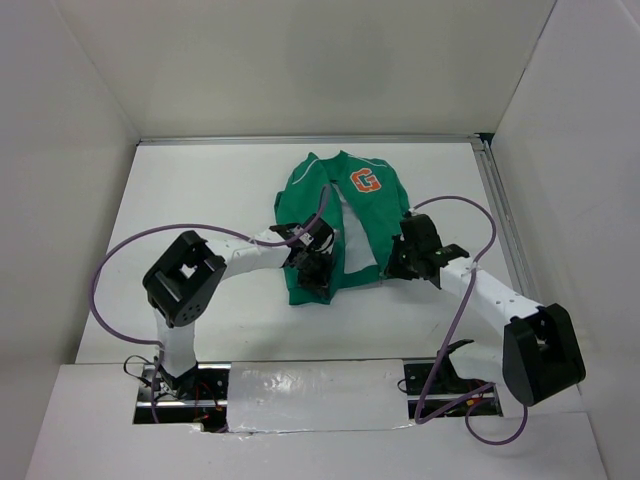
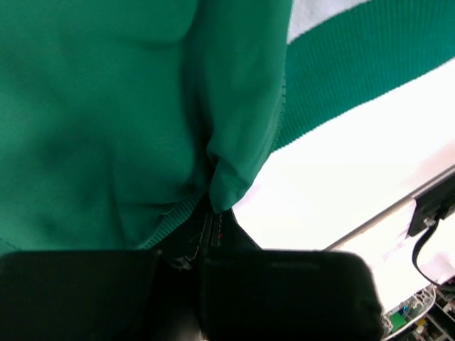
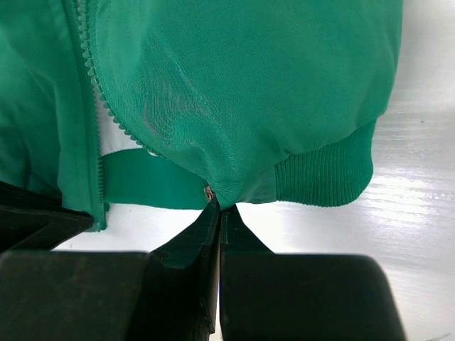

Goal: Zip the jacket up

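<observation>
The green jacket [image 1: 345,215] lies on the white table with its front open, its pale lining showing and the orange "G" patch [image 1: 366,181] up. My left gripper [image 1: 312,272] is shut on the jacket's right front panel near the ribbed hem, where a fold of green fabric [image 2: 234,177] is pinched. My right gripper [image 1: 400,262] is shut on the lower corner of the left front panel [image 3: 227,192], beside the ribbed hem [image 3: 323,177]. Green zipper teeth [image 3: 106,106] run along the open edge in the right wrist view.
The white table [image 1: 200,200] is boxed in by white walls on three sides. A metal rail [image 1: 500,210] runs along its right edge. Purple cables [image 1: 140,250] loop over both arms. The arm bases and wiring [image 1: 180,385] sit at the near edge.
</observation>
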Robot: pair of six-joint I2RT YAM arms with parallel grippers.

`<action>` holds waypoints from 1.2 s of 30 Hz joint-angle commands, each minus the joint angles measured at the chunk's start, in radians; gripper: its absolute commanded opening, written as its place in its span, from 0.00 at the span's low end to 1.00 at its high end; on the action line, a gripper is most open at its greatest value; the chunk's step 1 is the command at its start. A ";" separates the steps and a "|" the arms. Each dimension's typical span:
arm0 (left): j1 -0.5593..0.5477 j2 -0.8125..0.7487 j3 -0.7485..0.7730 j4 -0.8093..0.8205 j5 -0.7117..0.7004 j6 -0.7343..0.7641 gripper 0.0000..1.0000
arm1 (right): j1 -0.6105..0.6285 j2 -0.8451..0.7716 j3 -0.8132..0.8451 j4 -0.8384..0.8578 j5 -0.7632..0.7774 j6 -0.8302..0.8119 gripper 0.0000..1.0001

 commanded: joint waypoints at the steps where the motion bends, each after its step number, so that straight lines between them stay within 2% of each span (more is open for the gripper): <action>1: 0.000 -0.043 -0.012 -0.007 0.068 0.037 0.00 | -0.007 -0.021 -0.011 0.065 -0.035 -0.002 0.00; 8: 0.000 -0.173 0.008 -0.020 0.070 0.042 0.00 | -0.021 -0.083 0.001 0.071 -0.118 -0.016 0.00; 15: 0.053 -0.349 0.061 0.034 0.091 0.037 0.00 | -0.088 -0.228 -0.014 0.212 -0.432 -0.032 0.00; 22: 0.107 -0.343 0.098 0.036 0.120 0.027 0.00 | -0.125 -0.200 0.069 0.166 -0.512 -0.058 0.00; 24: 0.107 -0.337 0.081 0.096 0.139 0.001 0.00 | -0.120 -0.189 0.047 0.240 -0.617 -0.037 0.00; 28: 0.127 -0.349 0.048 0.215 0.208 -0.048 0.00 | -0.105 -0.214 -0.026 0.387 -0.713 0.021 0.00; 32: 0.144 -0.377 0.031 0.330 0.264 -0.104 0.00 | -0.100 -0.263 -0.077 0.551 -0.784 0.050 0.00; 36: 0.144 -0.391 0.026 0.402 0.275 -0.133 0.00 | -0.093 -0.268 -0.080 0.613 -0.782 0.057 0.00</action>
